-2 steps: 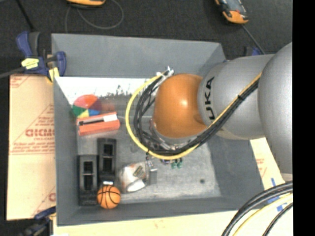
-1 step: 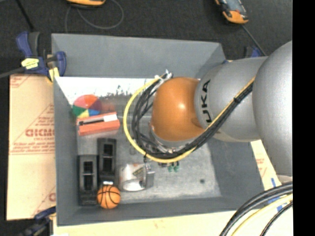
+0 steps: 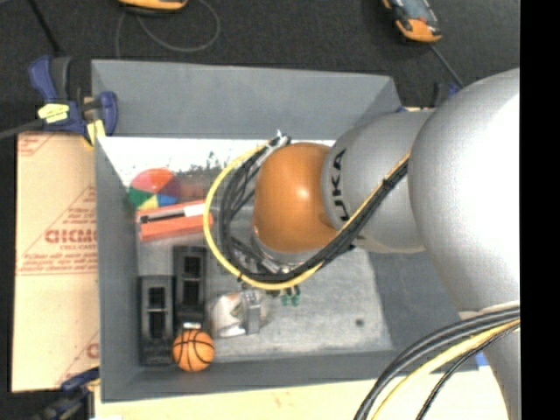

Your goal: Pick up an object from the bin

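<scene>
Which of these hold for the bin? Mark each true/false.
1. A small orange basketball lies in the lower-left corner of the bin. True.
2. Two black blocks lie against the right wall. False: the black blocks lie at the left, just above the basketball.
3. The arm's orange cover is over the bin's middle. True.
4. The basketball rests on an orange bar. False: the orange bar lies apart from it, nearer the upper-left corner.
</scene>
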Available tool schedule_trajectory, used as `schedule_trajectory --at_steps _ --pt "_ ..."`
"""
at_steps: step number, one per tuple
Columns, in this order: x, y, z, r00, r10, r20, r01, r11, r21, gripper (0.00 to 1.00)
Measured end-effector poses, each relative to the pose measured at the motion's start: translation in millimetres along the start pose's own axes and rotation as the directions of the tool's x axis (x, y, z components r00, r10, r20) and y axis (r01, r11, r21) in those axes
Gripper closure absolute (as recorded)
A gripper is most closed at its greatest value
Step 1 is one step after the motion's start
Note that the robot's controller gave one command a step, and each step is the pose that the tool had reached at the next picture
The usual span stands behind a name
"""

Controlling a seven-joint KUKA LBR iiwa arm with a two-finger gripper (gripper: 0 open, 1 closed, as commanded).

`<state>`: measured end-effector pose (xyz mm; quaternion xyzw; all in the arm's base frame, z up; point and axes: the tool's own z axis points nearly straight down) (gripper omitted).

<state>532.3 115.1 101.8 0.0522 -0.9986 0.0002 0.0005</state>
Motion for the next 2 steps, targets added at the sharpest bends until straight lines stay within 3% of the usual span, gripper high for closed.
schedule_trajectory --at_steps 1,2 --pt "19.3 -30.8 -5.8 0.996 -0.084 -0.003 0.084 0.996 0.0 1.0" --pt "19.3 -30.8 -5.8 0.996 -0.084 -0.003 0.084 0.996 0.0 1.0"
